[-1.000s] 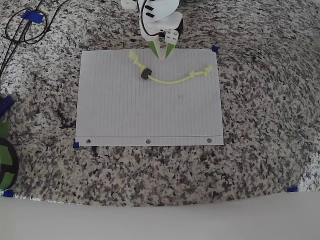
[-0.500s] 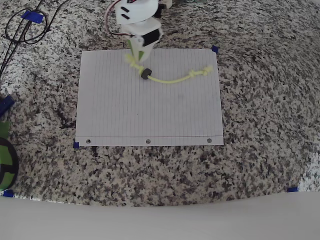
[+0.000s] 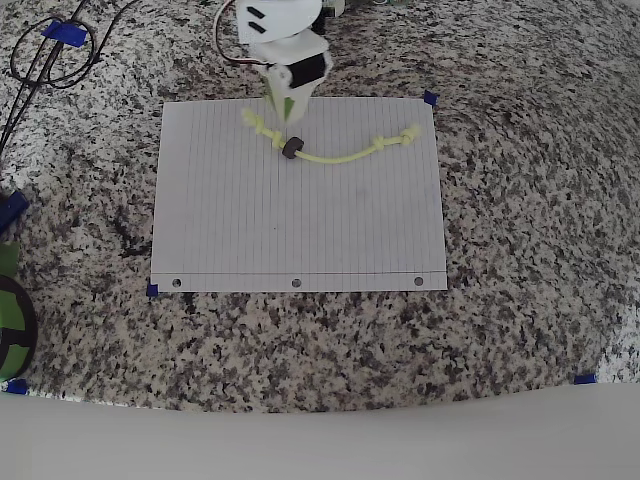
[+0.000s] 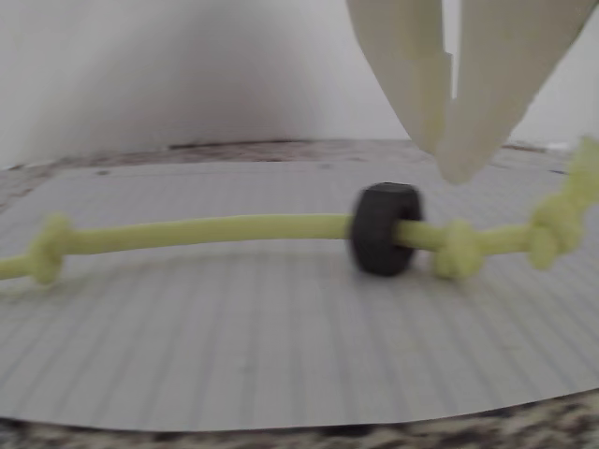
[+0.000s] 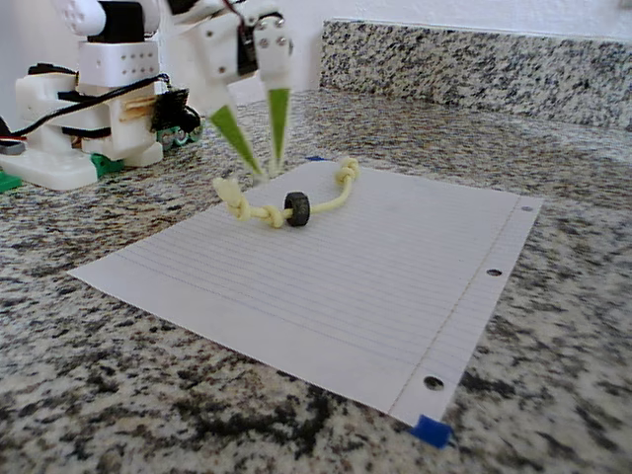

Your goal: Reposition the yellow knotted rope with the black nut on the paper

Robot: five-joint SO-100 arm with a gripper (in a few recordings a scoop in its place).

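Note:
The yellow knotted rope (image 3: 340, 157) lies curved across the top part of the paper (image 3: 300, 230), with the black nut (image 3: 291, 149) threaded near its left end. My gripper (image 3: 286, 115) hangs just above the knot beside the nut, green fingers pointing down. In the wrist view the gripper (image 4: 451, 164) has its tips together, nothing between them, just above the rope (image 4: 215, 231) and right of the nut (image 4: 382, 227). The fixed view shows the gripper (image 5: 267, 168) behind the rope (image 5: 331, 202) and the nut (image 5: 297, 208) on the paper (image 5: 346, 276).
Black cables (image 3: 50, 50) coil at the top left of the granite counter. Blue tape bits (image 3: 430, 98) mark the paper corners. A green and black object (image 3: 10, 320) sits at the left edge. The arm's base (image 5: 89, 118) and a granite backsplash (image 5: 474, 59) stand behind.
My gripper swung left from the paper's top middle to the rope's left end and its fingers came together. The rope slid a little to the left, but the nut stayed in place.

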